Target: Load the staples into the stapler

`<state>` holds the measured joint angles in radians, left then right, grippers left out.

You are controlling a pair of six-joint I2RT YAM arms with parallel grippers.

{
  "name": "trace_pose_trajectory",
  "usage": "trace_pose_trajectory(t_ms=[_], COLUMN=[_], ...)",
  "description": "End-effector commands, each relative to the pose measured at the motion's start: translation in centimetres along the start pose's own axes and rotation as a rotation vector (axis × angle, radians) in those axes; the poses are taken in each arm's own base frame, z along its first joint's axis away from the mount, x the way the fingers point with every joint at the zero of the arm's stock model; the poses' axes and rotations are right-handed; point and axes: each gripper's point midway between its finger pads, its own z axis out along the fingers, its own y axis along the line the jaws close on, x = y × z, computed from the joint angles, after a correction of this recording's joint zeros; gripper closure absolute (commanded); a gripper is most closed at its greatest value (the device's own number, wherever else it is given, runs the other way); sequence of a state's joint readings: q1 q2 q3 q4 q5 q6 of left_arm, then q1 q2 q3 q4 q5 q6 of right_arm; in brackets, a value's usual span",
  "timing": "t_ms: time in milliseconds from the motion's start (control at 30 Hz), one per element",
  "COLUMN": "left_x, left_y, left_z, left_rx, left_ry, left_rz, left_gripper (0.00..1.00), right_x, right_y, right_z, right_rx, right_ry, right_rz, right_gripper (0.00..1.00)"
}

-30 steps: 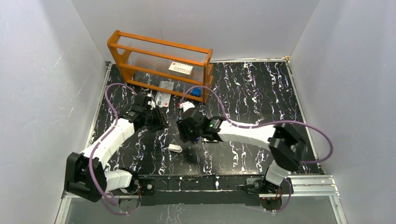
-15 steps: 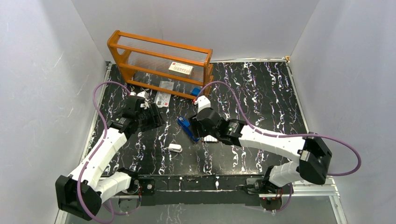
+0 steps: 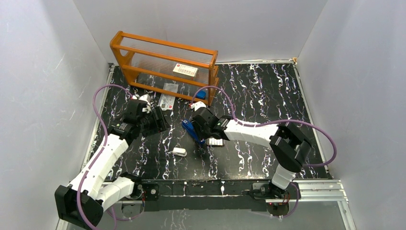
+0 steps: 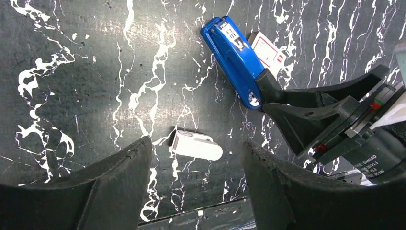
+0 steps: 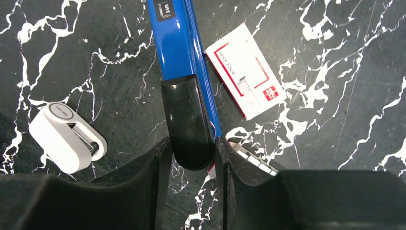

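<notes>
The blue stapler (image 3: 190, 129) lies flat on the black marbled table; it also shows in the right wrist view (image 5: 174, 38) and the left wrist view (image 4: 232, 60). My right gripper (image 5: 190, 148) is closing on the stapler's black rear end, a finger on each side. The staples (image 5: 250, 155) lie in a pale tray, partly hidden under my right finger; the tray shows in the top view (image 3: 216, 142). The red-and-white box (image 5: 246, 69) lies right of the stapler. My left gripper (image 4: 196, 160) is open and empty, above and left of the stapler.
A white staple remover (image 3: 179, 152) lies near the stapler's left, below my left gripper (image 4: 196, 145). An orange rack (image 3: 122, 52) with a white label card (image 3: 185, 70) stands at the back left. Small packets (image 3: 168, 99) lie before it.
My right gripper drew back off the stapler, then came down and began to close on its near black end. My left arm shifted slightly up and left, then stayed still.
</notes>
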<state>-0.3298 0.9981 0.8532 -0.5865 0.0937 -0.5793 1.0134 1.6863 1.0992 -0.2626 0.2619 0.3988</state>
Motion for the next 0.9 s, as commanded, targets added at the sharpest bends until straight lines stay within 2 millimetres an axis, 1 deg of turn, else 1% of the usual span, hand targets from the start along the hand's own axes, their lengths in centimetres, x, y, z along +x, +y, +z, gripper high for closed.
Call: trace_pose_trajectory(t_ms=[0, 67, 100, 200, 300, 467, 567, 633, 700, 767, 800, 867], left_x=[0.0, 0.1, 0.2, 0.3, 0.3, 0.3, 0.3, 0.2, 0.1, -0.1, -0.3, -0.9], left_y=[-0.4, -0.3, -0.3, -0.2, -0.2, -0.3, -0.4, -0.6, -0.6, -0.8, -0.8, -0.8], left_z=[-1.0, -0.9, -0.9, -0.7, -0.7, -0.9, -1.1, -1.1, -1.2, -1.3, -1.5, -1.9], left_rx=[0.024, 0.023, 0.021, 0.016, 0.018, 0.022, 0.030, 0.036, 0.036, 0.037, 0.034, 0.019], left_ry=[-0.011, -0.009, -0.008, -0.002, 0.001, 0.002, 0.001, 0.000, -0.003, -0.004, -0.009, -0.026], left_rz=[0.014, 0.013, 0.013, 0.012, 0.013, 0.013, 0.013, 0.014, 0.014, 0.016, 0.017, 0.023], left_gripper=[0.33, 0.33, 0.33, 0.32, 0.32, 0.31, 0.30, 0.29, 0.28, 0.28, 0.27, 0.25], right_x=[-3.3, -3.3, -3.3, -2.6, -0.8, 2.8, 4.3, 4.7, 4.8, 4.0, 3.2, 0.8], right_y=[1.6, 1.9, 1.9, 1.6, 1.2, 0.3, -0.1, -0.2, -0.2, 0.0, 0.2, 0.8], right_z=[-0.5, -0.6, -0.6, 0.0, 1.0, 2.6, 3.3, 3.5, 3.6, 3.4, 3.0, 1.7], right_rx=[-0.074, -0.092, -0.094, -0.082, -0.064, -0.040, -0.027, -0.023, -0.023, -0.023, -0.028, -0.046], right_ry=[-0.080, -0.088, -0.091, -0.064, 0.002, 0.098, 0.131, 0.140, 0.142, 0.133, 0.116, 0.051], right_rz=[-0.011, -0.016, -0.020, -0.029, -0.038, -0.041, -0.044, -0.047, -0.050, -0.052, -0.051, -0.049], right_gripper=[0.56, 0.56, 0.58, 0.69, 0.75, 0.77, 0.78, 0.79, 0.80, 0.79, 0.77, 0.63])
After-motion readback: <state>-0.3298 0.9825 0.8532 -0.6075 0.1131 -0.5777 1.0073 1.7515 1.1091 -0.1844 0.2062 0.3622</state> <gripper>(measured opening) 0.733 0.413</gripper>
